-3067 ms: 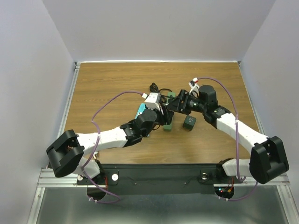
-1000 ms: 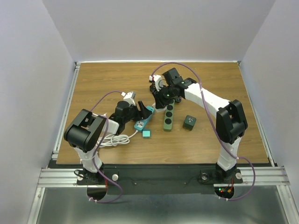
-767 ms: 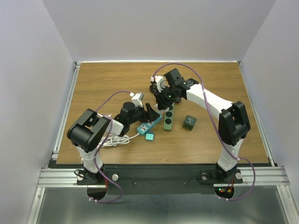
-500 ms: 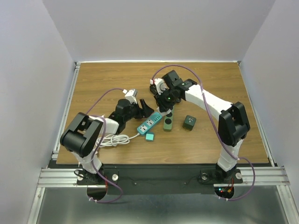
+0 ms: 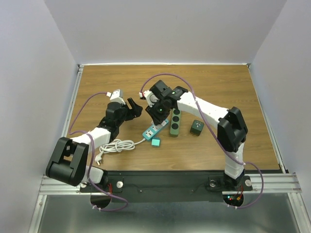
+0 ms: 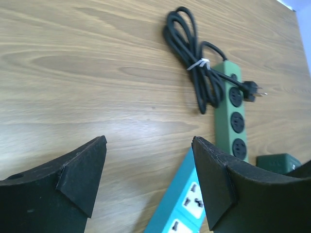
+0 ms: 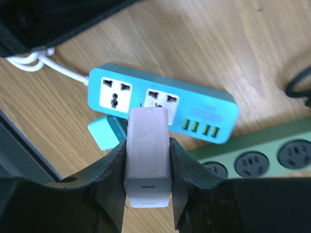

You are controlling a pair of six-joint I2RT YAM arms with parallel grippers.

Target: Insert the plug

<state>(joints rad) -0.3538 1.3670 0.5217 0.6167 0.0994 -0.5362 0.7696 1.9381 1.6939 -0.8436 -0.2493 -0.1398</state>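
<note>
Grips plug [image 7: 147, 160] in right gripper [image 7: 147, 147], prongs aimed at 1 socket [image 7: 165, 98] of strip [image 7: 206, 110] for a straight push. Holds left gripper [image 6: 148, 162] spread, empty, apart, likely giving room.

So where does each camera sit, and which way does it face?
Top external: high behind the near edge, looking down on the table; left gripper and right gripper show.
Left wrist: low, facing across the table at the green strip and black cord; its open fingers show.
Right wrist: looking down on the blue strip; its fingers clamp the white plug.
Shared: both strips, in all three.
</note>
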